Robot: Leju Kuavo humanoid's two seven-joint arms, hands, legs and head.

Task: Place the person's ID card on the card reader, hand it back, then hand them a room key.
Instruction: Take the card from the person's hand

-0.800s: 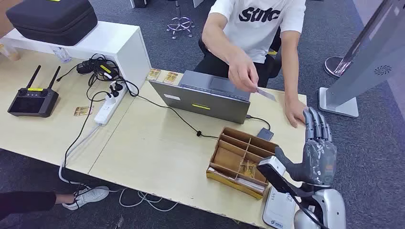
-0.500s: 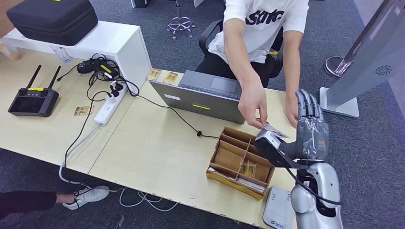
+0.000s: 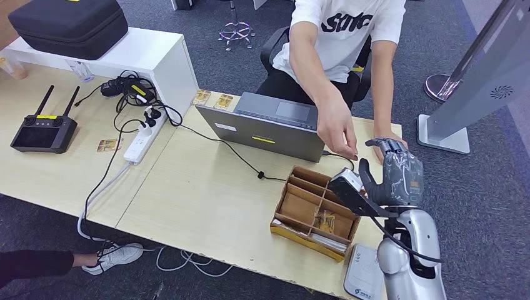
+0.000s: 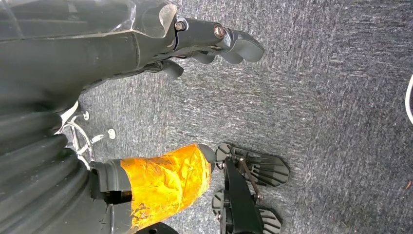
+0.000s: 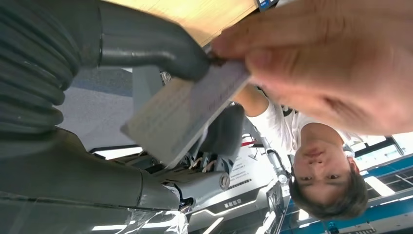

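Thumb and fingers of the right robot hand (image 3: 400, 178) are curled in around the ID card (image 5: 187, 109), with the thumb pressed on one face of it — a hold that makes sense for taking a thin flat thing edge-on. The person's hand (image 5: 311, 58) is pinching the same card at its far end, so the card sits between the two, shared for the handover rather than owned by either. In the head view the robot hand is raised above the desk (image 3: 206, 200), near its right edge, with the palm turned toward the person, which puts the card within easy reach of both.

Just below and nearer the robot lies the white card reader (image 3: 364, 275), flat at the desk's front edge; I judge it is kept there so the card needs only a short drop once the person lets go. Beside it stands the wooden organiser (image 3: 315, 209), its compartments holding small items, likely the room keys, though they are too small to tell. The laptop (image 3: 269, 128) sits further back.

The left robot hand (image 4: 209, 41) hangs over grey carpet, fingers loosely bent and holding nothing — idle for this step
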